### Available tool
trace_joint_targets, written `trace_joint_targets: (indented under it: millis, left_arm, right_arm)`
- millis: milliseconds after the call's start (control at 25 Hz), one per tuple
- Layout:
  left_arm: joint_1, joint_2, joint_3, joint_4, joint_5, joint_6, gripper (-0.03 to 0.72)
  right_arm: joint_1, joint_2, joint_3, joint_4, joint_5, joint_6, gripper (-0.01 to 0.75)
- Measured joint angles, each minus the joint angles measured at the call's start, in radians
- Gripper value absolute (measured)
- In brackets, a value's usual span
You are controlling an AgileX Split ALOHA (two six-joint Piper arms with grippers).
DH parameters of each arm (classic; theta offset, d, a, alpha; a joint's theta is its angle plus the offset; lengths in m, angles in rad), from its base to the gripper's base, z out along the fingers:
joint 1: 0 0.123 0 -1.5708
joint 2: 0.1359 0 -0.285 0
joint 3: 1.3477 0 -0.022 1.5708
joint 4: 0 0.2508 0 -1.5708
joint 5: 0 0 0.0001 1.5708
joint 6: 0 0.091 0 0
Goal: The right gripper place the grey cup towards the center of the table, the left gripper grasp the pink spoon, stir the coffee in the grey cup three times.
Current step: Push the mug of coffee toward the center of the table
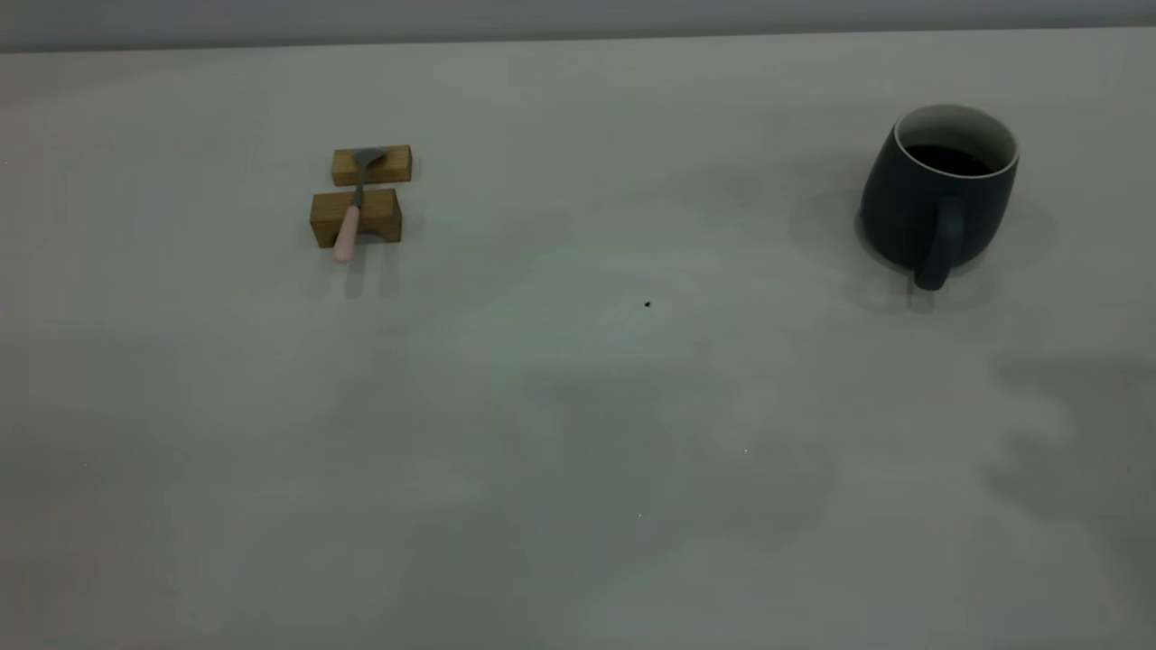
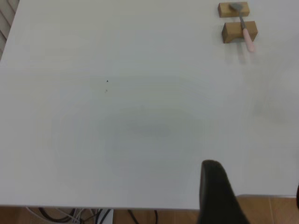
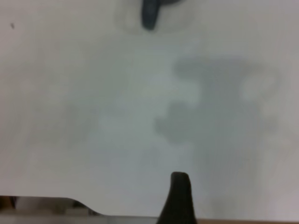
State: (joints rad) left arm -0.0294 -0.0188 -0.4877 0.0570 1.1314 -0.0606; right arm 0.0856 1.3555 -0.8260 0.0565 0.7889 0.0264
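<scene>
Grey bench (image 1: 578,469): one, wide bare middle.
Cup: one grey cup (image 1: 935,194), right side, holding coffee (image 1: 946,160).
Blocks: two wooden blocks (image 1: 356,217), left.
Spoon: one pink spoon (image 1: 352,217) across both blocks.
End effectors: one finger (image 2: 217,196) seen per wrist view; left open, right spread cannot tell.

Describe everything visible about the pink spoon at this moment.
The pink spoon is small and slim, with a pale pink rounded handle and a thin grey metal neck and bowl. It lies across two tan wooden blocks on the left side of the table: the bowl rests on the farther block, the handle crosses the nearer one, and the handle's end juts out past it towards the camera in the exterior view. Nothing else touches it, and no tool is near. The left wrist view shows it the same way.
</scene>
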Motion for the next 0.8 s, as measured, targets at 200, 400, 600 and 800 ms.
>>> trace_joint_targets:
  millis: [200,400,600,800]
  left_arm:
    - [0.0,0.0,0.0,0.0,0.0,0.0,0.476]
    - [0.0,0.0,0.0,0.028,0.0,0.0,0.476]
    - [0.0,0.0,0.0,0.051,0.0,0.0,0.476]
    - [0.0,0.0,0.0,0.051,0.0,0.0,0.476]
  right_arm:
    - [0.07,0.311,-0.136,-0.001,-0.063,-0.006,0.731]
    - [0.129,0.459,-0.206,-0.002,-0.158,0.021,0.731]
    - [0.177,0.593,-0.222,0.0,-0.267,0.081,0.731]
    - [0.184,0.744,-0.325,-0.001,-0.289,0.104,0.731]
